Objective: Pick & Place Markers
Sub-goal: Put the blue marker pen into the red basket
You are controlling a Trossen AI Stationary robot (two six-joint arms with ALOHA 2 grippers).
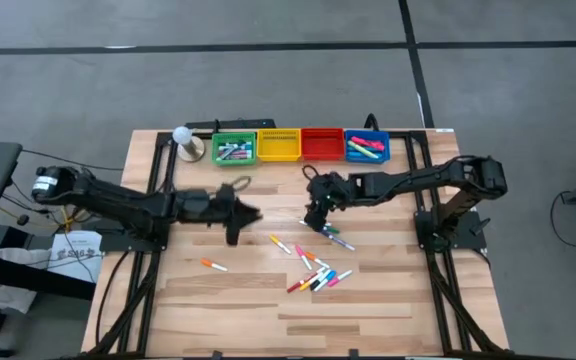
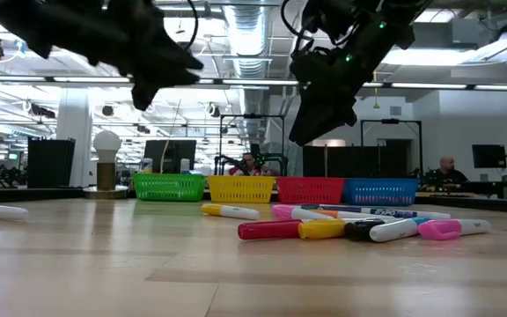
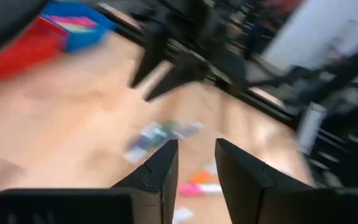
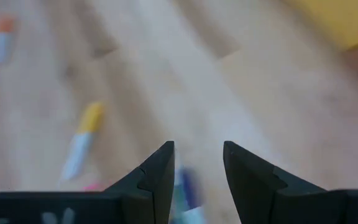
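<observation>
Both claws open; markers (image 1: pixel 230 152) fill green bin (image 1: pixel 234 138).

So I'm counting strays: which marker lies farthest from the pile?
The orange-capped marker, alone on the left side of the table below the left arm; all the others cluster right of centre, near the right gripper.

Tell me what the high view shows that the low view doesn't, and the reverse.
Only the high view shows inside the bins: markers lie in the green bin and blue bin, and a lone orange-capped marker lies apart on the table.

Only the low view shows the room behind, with people seated there, and that both arms hang clear above the wood.

Both show the four bins in a row, the marker pile and the white bulb-like object.
</observation>
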